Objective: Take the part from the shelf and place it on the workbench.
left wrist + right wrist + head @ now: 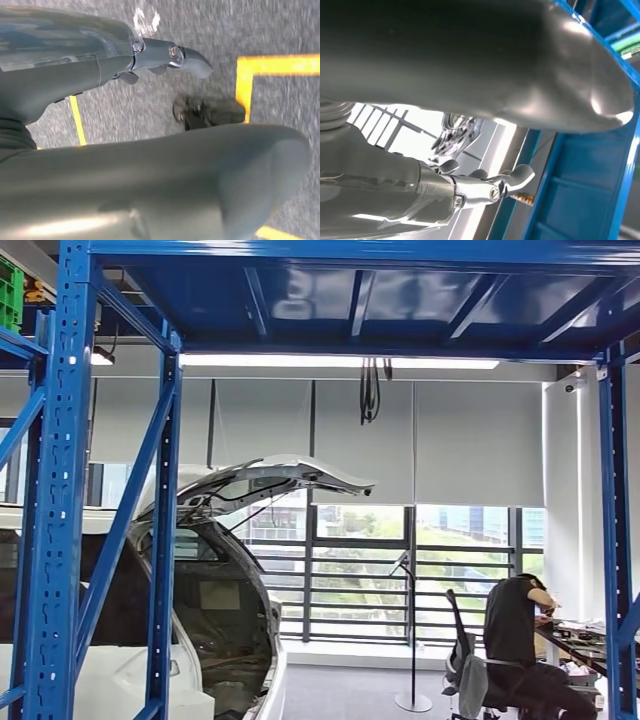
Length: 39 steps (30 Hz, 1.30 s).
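My left hand (124, 165) hangs over the grey floor, its thick thumb and a straight dark finger (166, 52) apart with nothing between them. My right hand (471, 75) is raised beside the blue shelf frame (584, 190). Its thumb and its shiny fingers (490, 190) are spread, and I see nothing held. In the head view the blue shelf uprights (56, 490) stand at left and right, with the underside of a shelf deck (362, 290) overhead.
Beyond the shelf, a white car (226, 610) with its tailgate raised stands at the left. A person (521, 630) sits at a desk (581, 635) at the right. Yellow floor tape (279, 65) marks the grey carpet below my left hand.
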Each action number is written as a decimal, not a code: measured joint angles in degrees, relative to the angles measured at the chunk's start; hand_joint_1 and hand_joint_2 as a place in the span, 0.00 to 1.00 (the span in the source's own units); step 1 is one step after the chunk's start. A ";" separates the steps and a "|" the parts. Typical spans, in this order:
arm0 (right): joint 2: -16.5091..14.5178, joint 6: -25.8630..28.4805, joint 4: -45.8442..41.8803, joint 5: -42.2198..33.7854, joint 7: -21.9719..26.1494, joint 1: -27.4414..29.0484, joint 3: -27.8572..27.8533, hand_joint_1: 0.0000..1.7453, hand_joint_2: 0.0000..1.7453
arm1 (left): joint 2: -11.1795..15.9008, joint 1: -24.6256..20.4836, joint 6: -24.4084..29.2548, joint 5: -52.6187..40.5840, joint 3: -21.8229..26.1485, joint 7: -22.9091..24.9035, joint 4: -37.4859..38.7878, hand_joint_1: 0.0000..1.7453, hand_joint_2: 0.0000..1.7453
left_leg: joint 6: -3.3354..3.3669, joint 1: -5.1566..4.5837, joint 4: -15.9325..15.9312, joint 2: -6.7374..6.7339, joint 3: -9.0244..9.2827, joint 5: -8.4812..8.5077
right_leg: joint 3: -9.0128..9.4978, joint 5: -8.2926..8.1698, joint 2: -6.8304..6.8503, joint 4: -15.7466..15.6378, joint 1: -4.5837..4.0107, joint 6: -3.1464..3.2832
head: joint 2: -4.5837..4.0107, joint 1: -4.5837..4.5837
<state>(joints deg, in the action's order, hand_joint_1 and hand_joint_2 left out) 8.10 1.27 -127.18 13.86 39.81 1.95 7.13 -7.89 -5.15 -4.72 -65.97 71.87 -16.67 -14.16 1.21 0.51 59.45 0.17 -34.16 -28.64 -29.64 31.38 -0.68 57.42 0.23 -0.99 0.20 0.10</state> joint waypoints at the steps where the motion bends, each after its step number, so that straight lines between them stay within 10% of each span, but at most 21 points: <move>1: -0.02 -0.21 0.00 0.22 0.01 -0.20 0.07 0.00 0.00 | 0.03 0.01 0.00 0.07 0.00 -0.14 0.00 0.00 0.00 | 0.29 0.10 -0.17 0.01 0.18 -0.04 | -0.03 0.36 0.08 0.34 0.06 -0.32 | -0.01 0.00; 7: -0.23 -0.68 0.26 0.67 0.01 -1.00 0.64 0.00 0.00 | 0.15 -0.02 -0.05 0.52 0.02 -0.55 0.00 0.00 0.00 | 1.22 0.37 -0.52 0.04 1.65 -1.07 | -9.63 5.40 0.41 16.82 0.39 -1.49 | -0.01 -0.02; 12: -0.35 -0.68 0.32 0.53 0.00 -1.51 0.98 0.00 0.00 | 0.20 -0.03 -0.04 0.64 0.04 -0.69 0.01 0.00 0.00 | 0.39 0.22 -0.66 0.35 3.95 -2.80 | -5.28 -3.96 0.52 3.09 -0.02 -0.32 | 0.01 -0.03; 17: -0.51 -0.60 0.18 0.47 0.00 -1.74 1.19 0.00 0.00 | 0.35 -0.17 -0.04 0.65 0.04 -0.78 0.00 0.00 0.00 | -1.03 0.14 -0.09 0.22 4.01 -4.09 | -3.90 -3.34 0.49 0.60 0.02 1.21 | 0.02 0.00; 22: -1.13 -1.12 0.27 0.00 0.01 -1.61 1.51 0.00 0.00 | 0.55 0.11 -0.04 0.76 0.05 -0.84 0.01 0.00 0.00 | -1.68 0.19 14.48 0.21 -4.64 -8.57 | -2.30 -2.31 0.60 0.16 0.17 2.07 | 0.00 0.01; 27: -1.85 -3.14 1.02 -0.54 0.01 -1.11 1.51 0.00 0.00 | 0.82 0.26 0.01 0.93 0.19 -0.90 0.01 0.00 0.00 | -0.81 -0.03 1.92 0.18 -0.89 0.81 | 0.26 -0.26 0.32 0.26 0.01 1.24 | -0.01 0.00; 32: -2.62 -4.39 1.81 -0.48 -0.01 -0.69 1.28 0.00 0.00 | 0.86 0.31 0.09 1.06 0.32 -0.99 0.00 0.00 0.00 | 0.53 0.02 -0.48 0.29 0.52 0.27 | 0.60 0.98 0.34 0.66 0.03 -0.41 | 0.00 0.01; 36: -3.20 -5.36 2.21 -0.17 0.01 -0.44 0.79 0.00 0.00 | 0.90 0.26 0.16 1.14 0.40 -1.00 0.02 0.00 0.00 | 1.20 0.36 -0.88 0.22 1.60 -0.43 | -6.69 6.08 0.45 13.84 0.37 -1.52 | -0.01 -0.02; 39: -3.54 -5.89 2.53 -0.13 0.01 -0.17 0.51 0.00 0.00 | 0.90 0.41 0.19 1.14 0.43 -0.99 0.02 0.00 0.00 | 1.06 0.41 -0.87 0.29 2.90 -1.43 | -9.06 2.82 0.46 14.60 0.46 -1.67 | -0.01 -0.02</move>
<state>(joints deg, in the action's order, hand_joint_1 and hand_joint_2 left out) 4.56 -4.61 -124.65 13.74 39.82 1.78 7.63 -6.99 -4.75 -4.54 -64.83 72.30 -17.66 -14.15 2.28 0.92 58.57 0.46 -31.26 -30.07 -38.70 34.21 -0.22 72.02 0.70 -2.66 0.20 0.09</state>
